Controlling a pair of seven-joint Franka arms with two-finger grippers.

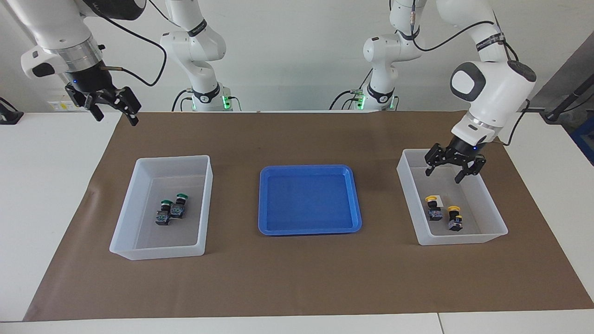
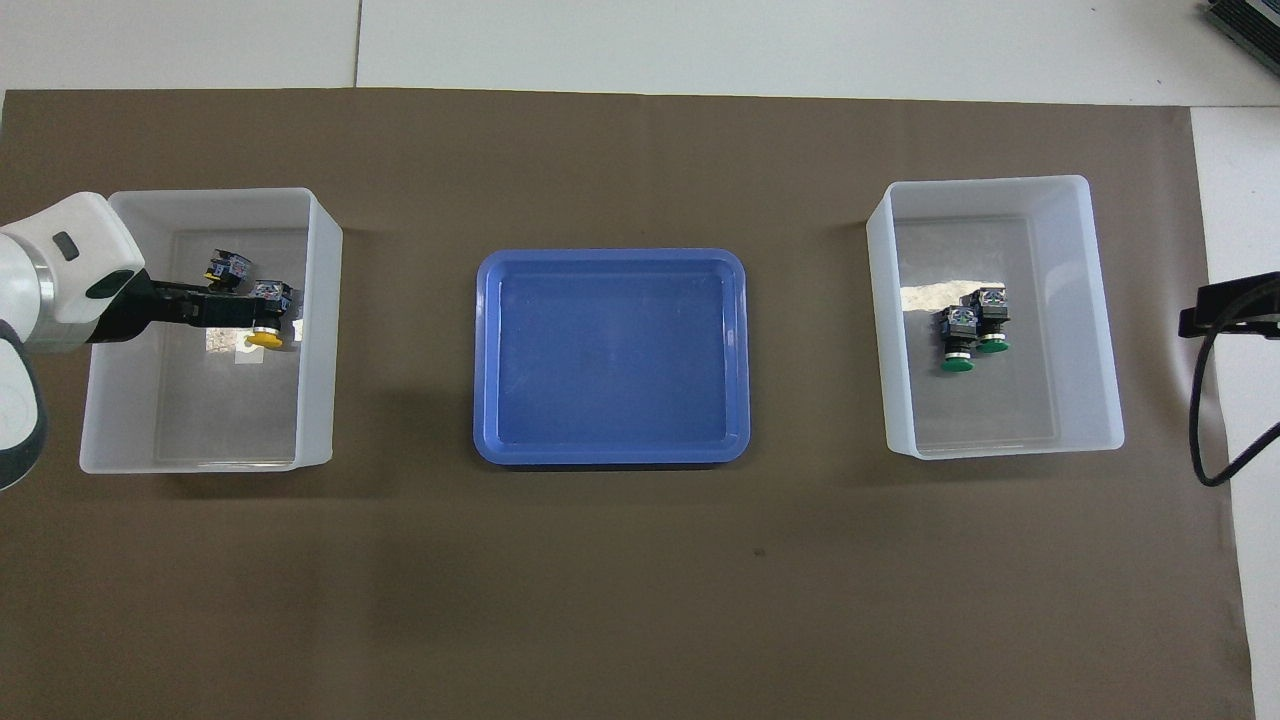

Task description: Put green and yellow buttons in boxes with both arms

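I am hanging my left gripper [image 1: 455, 170], jaws apart and empty, over the box [image 1: 496, 218] where both yellow buttons [image 1: 442, 213] are lying, judging them light, rigid, best pinched across the blocky black body, not the slick cap.

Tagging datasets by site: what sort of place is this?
Likely a robotics lab bench: two white arms mounted at a white table, a brown mat with sorting bins, bare walls, loose cabling.
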